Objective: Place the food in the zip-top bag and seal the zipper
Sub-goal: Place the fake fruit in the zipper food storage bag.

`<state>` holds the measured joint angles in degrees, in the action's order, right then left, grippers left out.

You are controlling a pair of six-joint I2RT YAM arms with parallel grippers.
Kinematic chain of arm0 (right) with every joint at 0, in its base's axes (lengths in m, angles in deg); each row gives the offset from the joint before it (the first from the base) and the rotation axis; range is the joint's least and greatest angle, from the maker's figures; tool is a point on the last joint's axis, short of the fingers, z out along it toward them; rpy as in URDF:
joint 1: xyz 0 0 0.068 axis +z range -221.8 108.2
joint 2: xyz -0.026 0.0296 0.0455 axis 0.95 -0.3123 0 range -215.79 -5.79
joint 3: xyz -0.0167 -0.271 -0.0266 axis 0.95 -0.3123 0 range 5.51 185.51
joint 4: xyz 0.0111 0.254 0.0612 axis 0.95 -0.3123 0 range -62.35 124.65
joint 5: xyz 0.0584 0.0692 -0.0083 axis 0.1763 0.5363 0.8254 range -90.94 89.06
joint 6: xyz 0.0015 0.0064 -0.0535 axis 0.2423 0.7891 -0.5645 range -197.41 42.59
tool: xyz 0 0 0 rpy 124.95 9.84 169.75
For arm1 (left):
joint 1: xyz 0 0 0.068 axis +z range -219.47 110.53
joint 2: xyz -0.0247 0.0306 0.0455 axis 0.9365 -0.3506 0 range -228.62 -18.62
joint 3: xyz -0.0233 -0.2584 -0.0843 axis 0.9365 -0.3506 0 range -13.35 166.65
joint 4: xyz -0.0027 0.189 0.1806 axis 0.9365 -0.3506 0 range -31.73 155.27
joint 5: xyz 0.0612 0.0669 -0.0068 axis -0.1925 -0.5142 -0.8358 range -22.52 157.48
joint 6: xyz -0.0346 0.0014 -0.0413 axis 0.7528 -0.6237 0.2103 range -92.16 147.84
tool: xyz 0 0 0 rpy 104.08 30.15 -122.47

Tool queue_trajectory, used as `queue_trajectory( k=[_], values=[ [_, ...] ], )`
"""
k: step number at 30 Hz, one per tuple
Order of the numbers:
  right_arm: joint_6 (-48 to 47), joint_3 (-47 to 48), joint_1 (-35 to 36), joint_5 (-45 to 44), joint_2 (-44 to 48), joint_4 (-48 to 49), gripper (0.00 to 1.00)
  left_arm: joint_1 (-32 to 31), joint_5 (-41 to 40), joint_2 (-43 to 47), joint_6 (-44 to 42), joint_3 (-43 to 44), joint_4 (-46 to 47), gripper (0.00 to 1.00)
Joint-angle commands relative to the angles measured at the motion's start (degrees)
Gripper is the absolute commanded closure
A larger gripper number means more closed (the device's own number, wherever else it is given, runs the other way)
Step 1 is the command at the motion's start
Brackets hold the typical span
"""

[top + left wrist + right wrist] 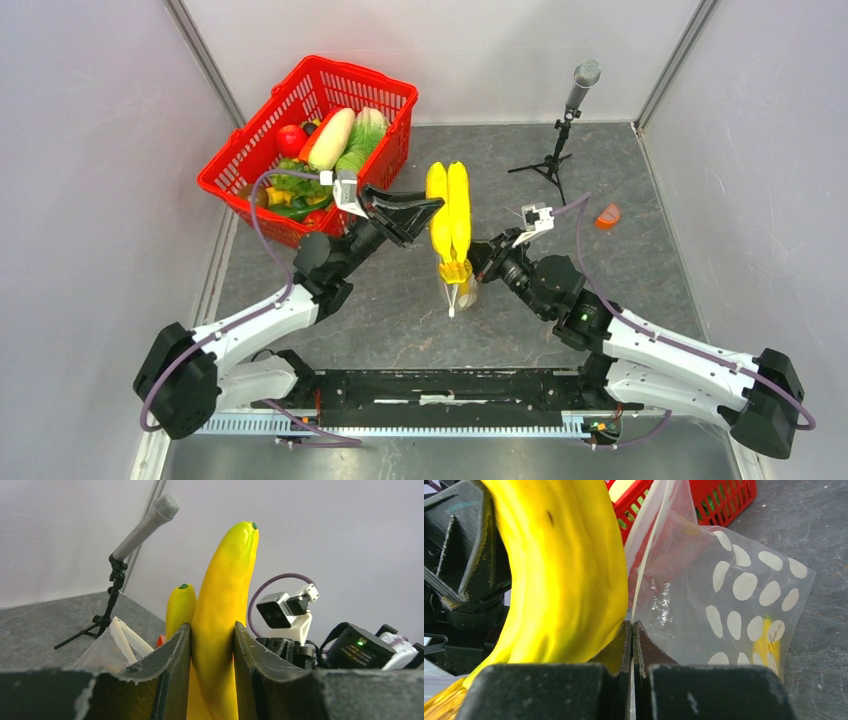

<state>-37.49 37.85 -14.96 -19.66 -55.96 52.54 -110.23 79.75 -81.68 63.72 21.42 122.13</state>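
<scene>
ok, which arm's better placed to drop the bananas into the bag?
Left. The left pincer is shut on the bananas, right by the mouth of the zip-top bag. The right pincer is shut on that bag's edge, holding it up, so it isn't free.

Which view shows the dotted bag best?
Right wrist: the zip-top bag is close, dots clear, edge pinched by the right gripper. Top view shows only a sliver below the bananas; left wrist, one corner.
</scene>
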Motion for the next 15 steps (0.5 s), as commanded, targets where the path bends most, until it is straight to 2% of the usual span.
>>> queue_trajectory(
  k=[1,11,15],
  values=[
    [1.8,-0.8,-0.1,-1.4,1.8,2.8,1.00,-0.5,-2.7,-2.8,-3.4,-0.4,8.3,0.98],
    [0.5,-0.7,-0.2,-1.9,4.4,0.6,1.00,-0.5,-0.5,-4.8,-8.7,-4.7,10.3,0.98],
    [0.1,-0.4,-0.1,-0.4,4.7,0.2,1.00,-0.5,0.2,-4.7,-11.6,-4.5,7.8,0.98]
  ],
)
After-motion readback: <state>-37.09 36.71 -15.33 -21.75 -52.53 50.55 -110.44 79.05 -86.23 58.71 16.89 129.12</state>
